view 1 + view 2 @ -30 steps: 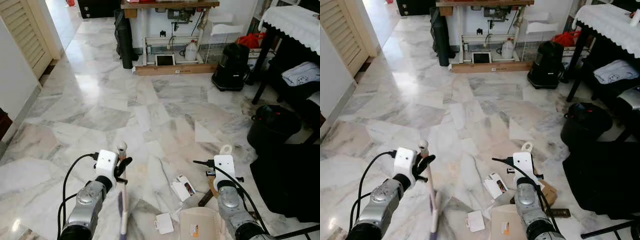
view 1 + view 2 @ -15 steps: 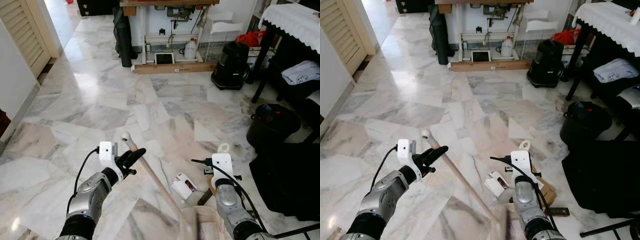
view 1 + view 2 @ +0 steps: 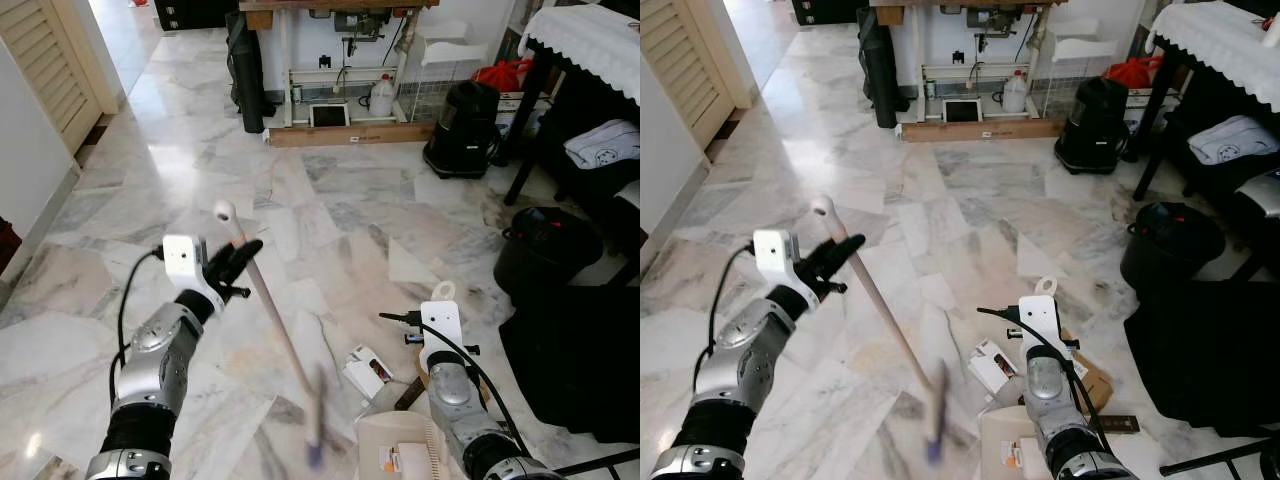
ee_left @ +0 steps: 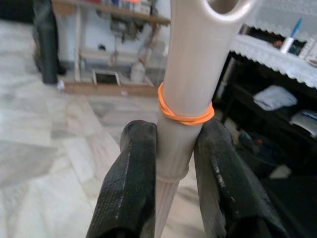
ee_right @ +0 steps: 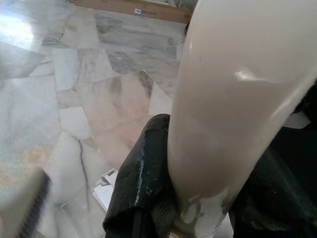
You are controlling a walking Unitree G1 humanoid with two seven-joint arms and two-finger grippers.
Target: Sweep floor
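At centre-left, the left gripper (image 3: 232,262) clamps the broom (image 3: 268,322) near its top; its blurred head sits low centre. The right gripper (image 5: 198,198) grips the dustpan (image 3: 400,455) handle. Best drag the litter (image 3: 366,372) rightward into the dustpan.

Pale marble floor (image 3: 200,190) carries scattered card litter (image 3: 365,372), a black bin (image 3: 545,255) and a vacuum (image 3: 462,118).

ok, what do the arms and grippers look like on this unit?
Both arms are silver metal segments with dark joints. Each wrist carries a white boxy camera housing with a black cable looping back along the forearm. The left gripper has two long black fingers with a matte, slightly scuffed surface. The right gripper has the same black fingers.
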